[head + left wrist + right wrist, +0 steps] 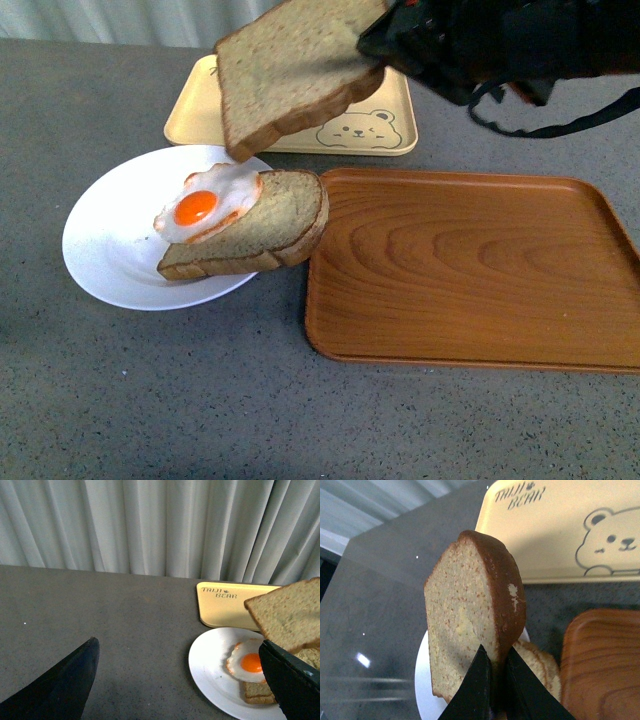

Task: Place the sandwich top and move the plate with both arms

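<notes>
My right gripper (385, 45) is shut on the sandwich top (290, 65), a bare brown slice held in the air above and behind the white plate (110, 250). In the right wrist view the slice (470, 630) is pinched edge-on between my black fingers (475, 690). On the plate lies a bread slice (265, 225) bearing a fried egg (205, 205); that slice overhangs the plate's right rim. My left gripper (180, 680) is open and empty, left of the plate (210, 665), with the egg (250, 662) near one finger. The left arm does not show in the front view.
A brown wooden tray (470, 270) lies right of the plate, touching or nearly touching the egg slice. A yellow bear-printed tray (390, 125) sits behind, also in the wrist views (225, 602) (560, 530). Grey curtains (150, 525) hang behind the grey table.
</notes>
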You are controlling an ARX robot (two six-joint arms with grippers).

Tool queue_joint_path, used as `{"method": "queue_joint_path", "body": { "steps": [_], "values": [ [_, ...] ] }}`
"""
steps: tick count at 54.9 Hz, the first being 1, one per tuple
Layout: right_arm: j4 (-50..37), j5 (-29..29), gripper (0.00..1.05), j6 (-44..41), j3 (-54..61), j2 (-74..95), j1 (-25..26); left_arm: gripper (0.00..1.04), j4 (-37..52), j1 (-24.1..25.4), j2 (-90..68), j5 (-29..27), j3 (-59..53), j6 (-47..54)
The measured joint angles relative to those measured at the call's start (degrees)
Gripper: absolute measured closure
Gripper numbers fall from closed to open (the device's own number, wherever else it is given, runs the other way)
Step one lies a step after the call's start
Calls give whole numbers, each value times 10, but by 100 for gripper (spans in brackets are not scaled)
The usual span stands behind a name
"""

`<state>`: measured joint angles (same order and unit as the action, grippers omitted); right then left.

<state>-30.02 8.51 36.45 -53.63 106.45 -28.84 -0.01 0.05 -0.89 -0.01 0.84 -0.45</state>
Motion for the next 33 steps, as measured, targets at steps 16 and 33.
{"method": "queue_joint_path", "body": {
  "steps": [16, 33],
  "values": [
    [0, -44, 103, 18, -20, 54, -57, 9, 0, 0, 0, 0, 0, 0],
    [12, -76, 103, 29, -54, 95, -83, 9, 0, 0, 0, 0, 0, 0]
  ]
}}
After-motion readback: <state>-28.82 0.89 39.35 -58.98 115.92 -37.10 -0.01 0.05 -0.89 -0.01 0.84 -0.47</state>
